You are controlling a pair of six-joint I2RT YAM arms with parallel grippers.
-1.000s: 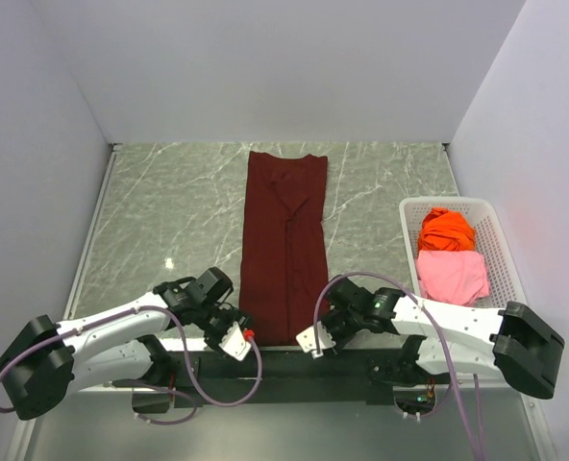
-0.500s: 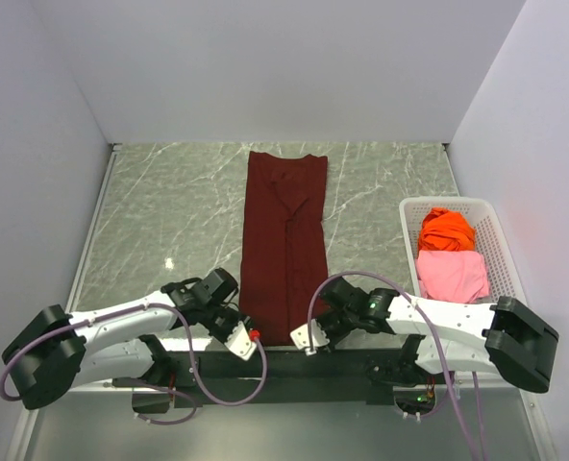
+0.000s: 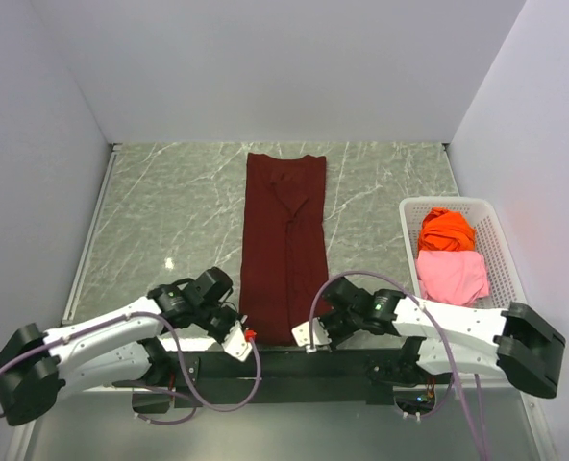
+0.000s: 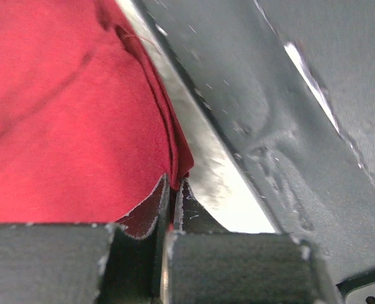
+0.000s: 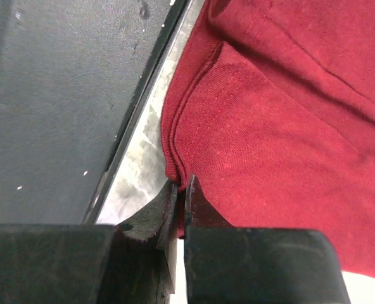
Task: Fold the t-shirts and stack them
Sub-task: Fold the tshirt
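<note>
Maroon t-shirt [image 3: 284, 240] lay as a long folded strip down the middle of the marble table [image 3: 169, 211]. The left gripper [image 3: 245, 337] and right gripper [image 3: 301, 337] each pinched a near hem corner.

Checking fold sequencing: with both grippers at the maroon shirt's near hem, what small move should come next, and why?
Probably lift both corners together: left gripper and right gripper are each shut on the near hem of the maroon t-shirt, which lies flat, folded lengthwise.

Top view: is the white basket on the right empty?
No, an orange shirt and a pink shirt lie inside the basket.
</note>
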